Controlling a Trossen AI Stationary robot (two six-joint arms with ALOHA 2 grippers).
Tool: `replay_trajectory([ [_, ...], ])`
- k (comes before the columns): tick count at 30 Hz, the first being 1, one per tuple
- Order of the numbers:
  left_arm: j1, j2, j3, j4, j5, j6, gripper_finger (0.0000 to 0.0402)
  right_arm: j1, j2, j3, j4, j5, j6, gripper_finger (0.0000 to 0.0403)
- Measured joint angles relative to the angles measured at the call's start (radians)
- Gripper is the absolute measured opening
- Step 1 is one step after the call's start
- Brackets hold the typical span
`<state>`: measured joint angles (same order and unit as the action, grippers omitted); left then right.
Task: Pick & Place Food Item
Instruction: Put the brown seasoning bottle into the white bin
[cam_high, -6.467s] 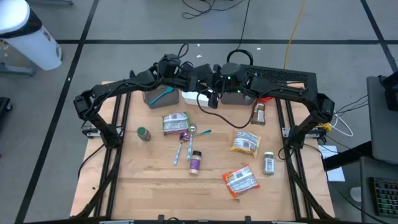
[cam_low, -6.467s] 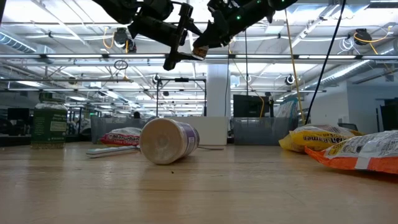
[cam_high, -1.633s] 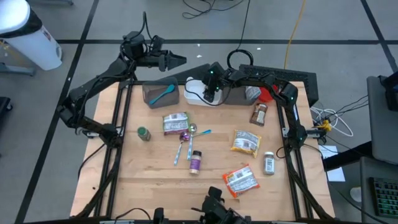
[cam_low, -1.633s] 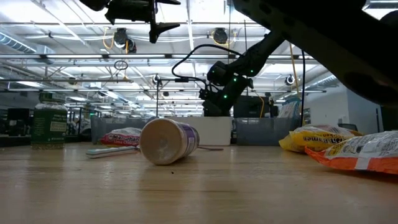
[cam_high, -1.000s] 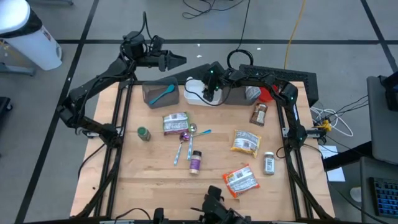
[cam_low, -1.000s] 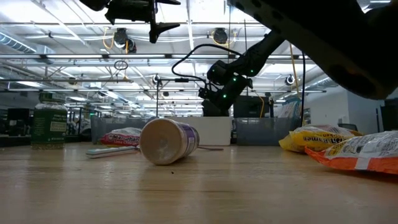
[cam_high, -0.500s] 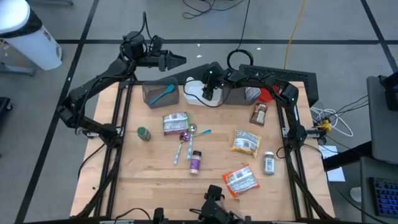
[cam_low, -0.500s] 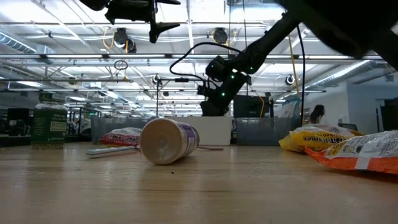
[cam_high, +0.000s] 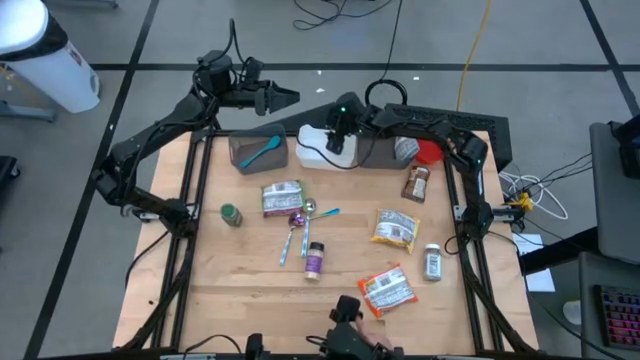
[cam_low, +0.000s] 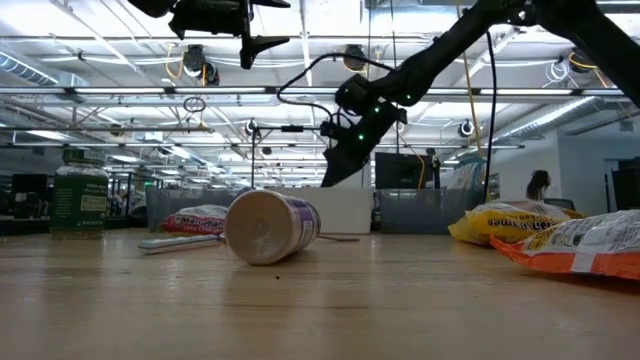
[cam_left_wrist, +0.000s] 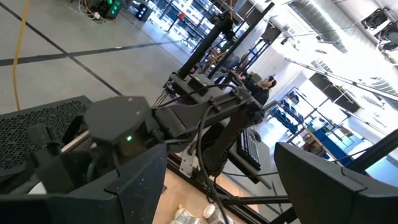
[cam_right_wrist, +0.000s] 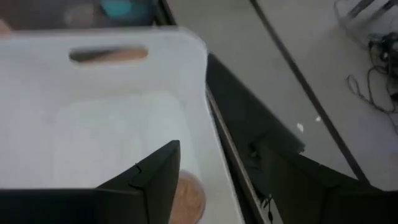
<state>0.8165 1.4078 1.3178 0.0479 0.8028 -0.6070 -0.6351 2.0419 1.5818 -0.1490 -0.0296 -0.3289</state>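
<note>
The right gripper (cam_high: 338, 143) hangs over the white plastic bin (cam_high: 318, 148) at the table's far edge, its dark jaws apart and empty above the bin floor (cam_right_wrist: 118, 137). The left gripper (cam_high: 290, 97) waits beyond the table's far edge, fingers spread on nothing. Food items, including an orange snack pouch (cam_high: 386, 291) and a yellow pouch (cam_high: 394, 229), lie on the wooden tabletop (cam_high: 240, 290).

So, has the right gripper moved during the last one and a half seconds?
Yes, a little. In the high view the right gripper sits a bit farther toward the table's far edge over the white bin, and in the low view it stands higher above that bin.
</note>
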Motion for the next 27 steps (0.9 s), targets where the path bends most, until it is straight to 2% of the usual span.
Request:
replay_trajectory([
  [3,0.000,0.000,0.000,0.000,0.000,0.001,0.0304,0.001,-0.030,-0.001,-0.025,-0.050,-0.008,0.0184],
  [8,0.000,0.000,0.000,0.000,0.000,0.007,0.0297,0.002,-0.055,0.000,-0.064,-0.130,-0.027,0.0109],
  [13,0.000,0.000,0.000,0.000,0.000,0.020,0.0297,0.009,-0.055,0.001,-0.163,-0.132,-0.052,0.0055],
  [18,0.000,0.000,0.000,0.000,0.000,0.023,0.0296,0.009,-0.054,0.000,-0.206,-0.181,-0.059,0.0041],
  [27,0.000,0.000,0.000,0.000,0.000,0.019,0.0296,0.012,-0.054,-0.011,-0.203,-0.185,-0.058,0.0041],
])
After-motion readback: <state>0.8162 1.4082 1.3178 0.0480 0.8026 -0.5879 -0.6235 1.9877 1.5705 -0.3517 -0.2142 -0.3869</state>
